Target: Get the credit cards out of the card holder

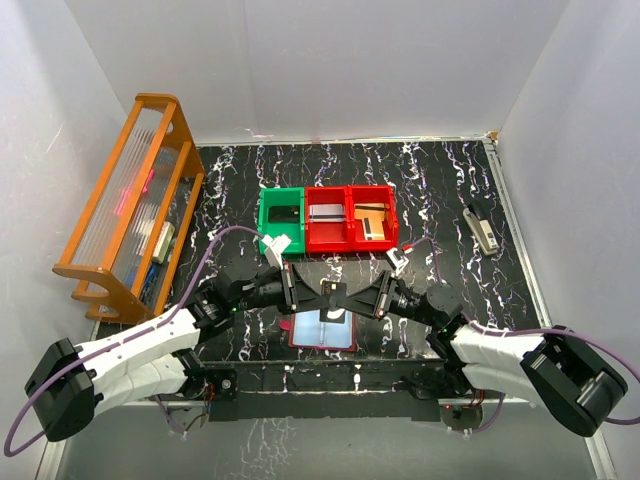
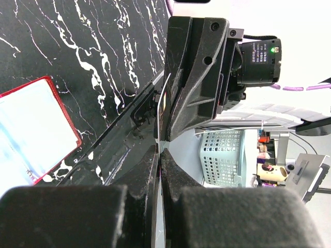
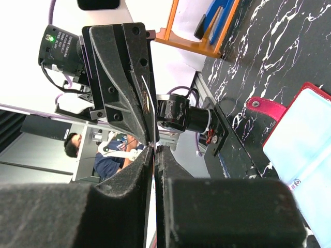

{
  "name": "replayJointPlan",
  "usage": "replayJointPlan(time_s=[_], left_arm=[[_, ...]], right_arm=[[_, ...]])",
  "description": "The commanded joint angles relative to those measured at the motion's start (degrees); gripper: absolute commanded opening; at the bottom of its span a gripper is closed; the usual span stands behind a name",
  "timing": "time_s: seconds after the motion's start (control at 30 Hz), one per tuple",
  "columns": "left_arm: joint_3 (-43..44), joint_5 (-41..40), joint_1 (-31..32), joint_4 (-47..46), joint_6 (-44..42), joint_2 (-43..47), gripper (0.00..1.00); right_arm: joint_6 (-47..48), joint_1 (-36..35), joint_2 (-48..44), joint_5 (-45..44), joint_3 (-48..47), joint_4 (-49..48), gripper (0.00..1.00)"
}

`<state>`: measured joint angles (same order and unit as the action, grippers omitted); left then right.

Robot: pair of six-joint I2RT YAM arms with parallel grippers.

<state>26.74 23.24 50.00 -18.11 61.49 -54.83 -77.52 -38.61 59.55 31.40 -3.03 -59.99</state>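
The card holder [image 1: 322,331] lies open on the table near the front edge, pale blue sleeves up; it also shows as the card holder [image 2: 31,135] and the card holder [image 3: 305,139] in the wrist views. Above it my two grippers meet tip to tip. A credit card [image 2: 164,101] lies roughly flat between them, a thin pale strip in the wrist views. My left gripper [image 2: 161,151] is shut on one end of it. My right gripper [image 3: 155,148] is shut on the other end, the credit card [image 3: 149,101] running on into the left fingers. In the top view the credit card [image 1: 333,291] is mostly visible between both grippers.
Behind the grippers stand a green bin [image 1: 266,206] and two joined red bins [image 1: 347,243], each with cards lying inside. An orange rack [image 1: 130,200] stands at the left edge. A small grey tool [image 1: 483,230] lies at the right.
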Motion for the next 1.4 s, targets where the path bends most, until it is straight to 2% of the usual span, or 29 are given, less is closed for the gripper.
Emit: replayJointPlan(time_s=[0.0,0.07,0.13,0.27,0.33,0.47,0.6,0.63,0.67,0.77,0.93,1.07,1.23,1.27,1.37], left_arm=[[0.7,1.2,0.2,-0.6,-0.7,-0.2,0.0],[0.8,1.3,0.2,-1.0,-0.7,-0.4,0.0],[1.1,1.7,0.2,-1.3,-0.9,-0.9,0.0],[1.5,2.5,0.2,-2.1,-0.9,-1.9,0.0],[1.2,2.5,0.2,-3.1,-0.4,-2.2,0.0],[-0.3,1.7,0.3,-4.2,0.9,-1.5,0.0],[-0.2,0.2,0.3,-0.5,-0.1,0.1,0.02],[0.4,-0.4,0.2,2.0,-1.1,0.4,0.12],[1.6,-1.6,0.2,5.4,-2.4,0.9,0.26],[6.9,-8.6,0.3,19.5,-8.5,2.5,0.62],[15.3,-23.1,0.1,39.8,-15.8,3.9,0.95],[19.0,-31.0,0.0,49.3,-18.8,2.6,0.98],[20.8,-32.7,-2.7,53.5,-22.1,1.6,0.98],[20.9,-32.1,-4.6,54.1,-22.7,1.6,0.99],[21.3,-25.4,-17.3,56.7,-26.2,0.8,0.98]], right_arm=[[-1.2,-0.1,0.4,2.2,-1.9,-8.5,0.03],[-1.3,-0.1,0.9,2.9,-2.3,-9.1,0.03],[-1.4,-0.1,1.1,3.4,-2.8,-9.1,0.12],[-1.5,-0.1,1.2,3.4,-3.0,-9.2,0.18],[-1.6,-0.1,1.1,3.3,-2.8,-9.3,0.12],[-1.9,-0.1,-0.5,1.6,-1.7,-8.9,0.07],[-1.4,-0.1,-2.6,0.6,-1.2,-6.1,0.0],[-0.9,-0.1,-3.2,0.4,-1.4,-4.8,0.0],[-0.3,-0.1,-3.8,0.2,-1.7,-3.2,0.0],[2.7,-0.1,-6.5,-1.4,-3.3,4.3,0.0],[10.7,-0.1,-11.5,-4.1,-8.8,21.8,0.0],[16.7,-0.1,-12.5,-4.7,-13.9,33.6,0.0],[19.2,-0.2,-11.6,-4.7,-17.2,38.4,0.0],[19.5,-0.4,-11.2,-4.7,-18.6,39.1,0.0],[21.9,-1.0,-9.4,-5.1,-21.4,43.0,0.0]])
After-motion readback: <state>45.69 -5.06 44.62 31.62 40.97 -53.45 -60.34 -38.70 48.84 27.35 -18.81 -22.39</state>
